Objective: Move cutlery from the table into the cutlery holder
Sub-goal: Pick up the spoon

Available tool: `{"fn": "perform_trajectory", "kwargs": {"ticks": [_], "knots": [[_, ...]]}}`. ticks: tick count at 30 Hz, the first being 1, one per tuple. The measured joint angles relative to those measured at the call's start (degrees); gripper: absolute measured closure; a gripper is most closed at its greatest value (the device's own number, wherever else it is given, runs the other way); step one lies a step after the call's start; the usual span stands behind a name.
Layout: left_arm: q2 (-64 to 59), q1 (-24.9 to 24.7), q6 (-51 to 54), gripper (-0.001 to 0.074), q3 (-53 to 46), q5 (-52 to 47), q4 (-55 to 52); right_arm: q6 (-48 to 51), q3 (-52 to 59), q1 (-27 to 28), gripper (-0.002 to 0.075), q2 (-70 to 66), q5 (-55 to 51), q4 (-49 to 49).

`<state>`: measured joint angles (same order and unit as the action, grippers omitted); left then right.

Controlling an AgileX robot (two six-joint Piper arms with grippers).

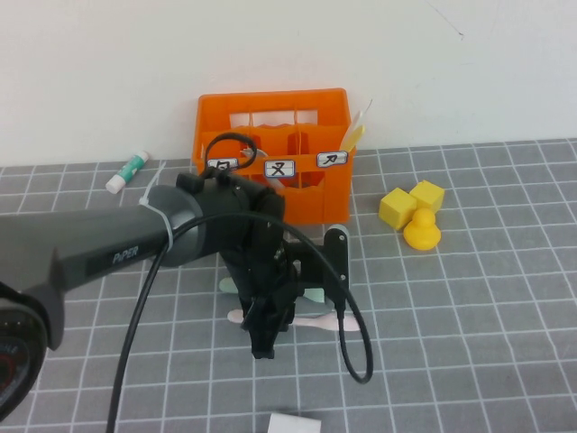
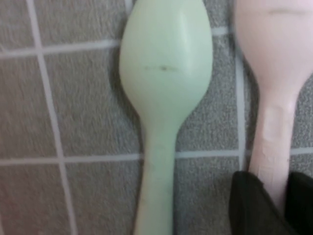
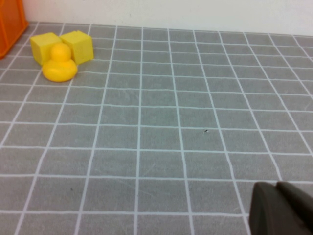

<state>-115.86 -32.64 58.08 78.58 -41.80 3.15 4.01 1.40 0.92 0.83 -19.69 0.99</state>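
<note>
My left gripper (image 2: 266,196) fingers pinch the pink spoon (image 2: 279,73) handle; I shift slightly toward the front, low over the table, avoiding the green spoon (image 2: 164,78). Right gripper (image 3: 281,208): shut on nothing, over bare table.

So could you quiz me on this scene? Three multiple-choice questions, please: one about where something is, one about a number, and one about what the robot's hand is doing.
1. The yellow duck sits:
A. inside the orange crate
B. on the table beside two yellow blocks
C. on top of the arm

2. White labels on the crate's front:
A. three
B. one
C. five

3. The left gripper is:
A. raised over the crate
B. holding the duck
C. down at the table, closed around the pink spoon handle

Answers:
1 B: the duck rests on the grid to the crate's right, touching the blocks.
2 A: three labels sit in a row.
3 C: the left wrist view shows dark fingers on either side of the pink handle.

The right gripper waits over bare table, away from the duck.
</note>
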Motion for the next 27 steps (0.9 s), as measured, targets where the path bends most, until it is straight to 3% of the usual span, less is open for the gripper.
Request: {"fn": "perform_trajectory", "kwargs": {"ticks": [11, 14, 18, 20, 23, 27], "knots": [[0.2, 0.0, -3.5, 0.0629, 0.4, -5.4, 1.9, 0.0, 0.0, 0.0, 0.0729, 0.0, 0.0, 0.0], [0.2, 0.0, -4.2, 0.0569, 0.3, -5.9, 3.7, 0.0, 0.0, 0.0, 0.0729, 0.0, 0.0, 0.0], [0.0, 0.0, -4.6, 0.0392, 0.3, -7.3, 5.5, 0.0, 0.0, 0.0, 0.0729, 0.0, 0.0, 0.0], [0.0, 0.0, -4.7, 0.0345, 0.3, -7.8, 5.9, 0.0, 0.0, 0.0, 0.0729, 0.0, 0.0, 0.0], [0.0, 0.0, -4.7, 0.0323, 0.3, -8.1, 6.4, 0.0, 0.0, 0.0, 0.0729, 0.0, 0.0, 0.0], [0.0, 0.1, -4.7, 0.0348, 0.3, -8.0, 6.8, 0.0, 0.0, 0.0, 0.0729, 0.0, 0.0, 0.0]]}}
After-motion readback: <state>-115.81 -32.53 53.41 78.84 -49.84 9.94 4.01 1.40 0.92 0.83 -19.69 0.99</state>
